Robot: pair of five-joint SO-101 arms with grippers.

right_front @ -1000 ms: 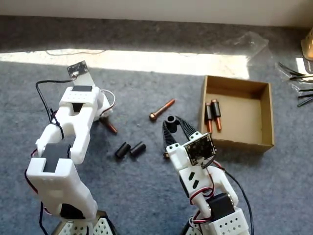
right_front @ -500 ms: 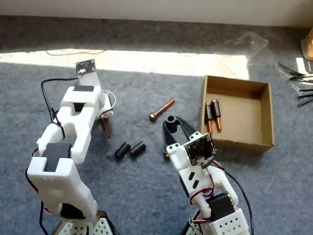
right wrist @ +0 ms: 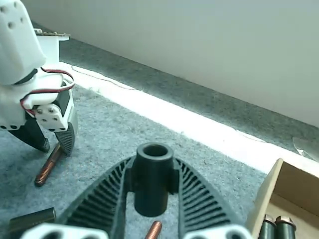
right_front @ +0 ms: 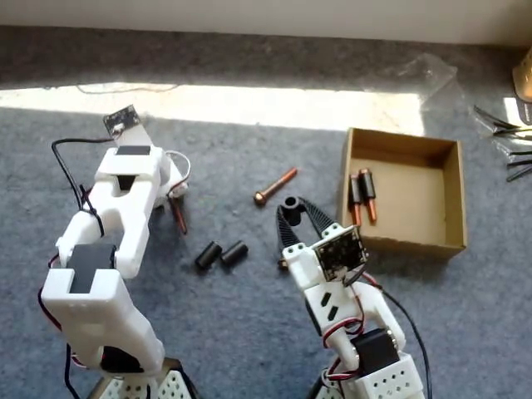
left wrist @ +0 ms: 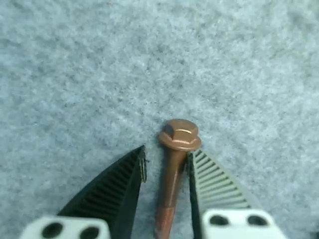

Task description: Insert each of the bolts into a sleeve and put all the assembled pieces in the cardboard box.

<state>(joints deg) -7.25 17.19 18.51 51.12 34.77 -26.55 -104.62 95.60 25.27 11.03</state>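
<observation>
Left end effector (left wrist: 167, 152) is part open around a copper bolt (left wrist: 172, 169), jaws either side of the shank just behind the hex head, low over the grey carpet. Right end effector (right wrist: 152, 167) grips a black sleeve (right wrist: 151, 181) upright, bore facing up, near the cardboard box (right_front: 460, 195). To mate them well, I'd hold the sleeve steady, carry the bolt above it, line the shank up with the bore before lowering, and release only once seated; a tilted approach would likely catch the rim
</observation>
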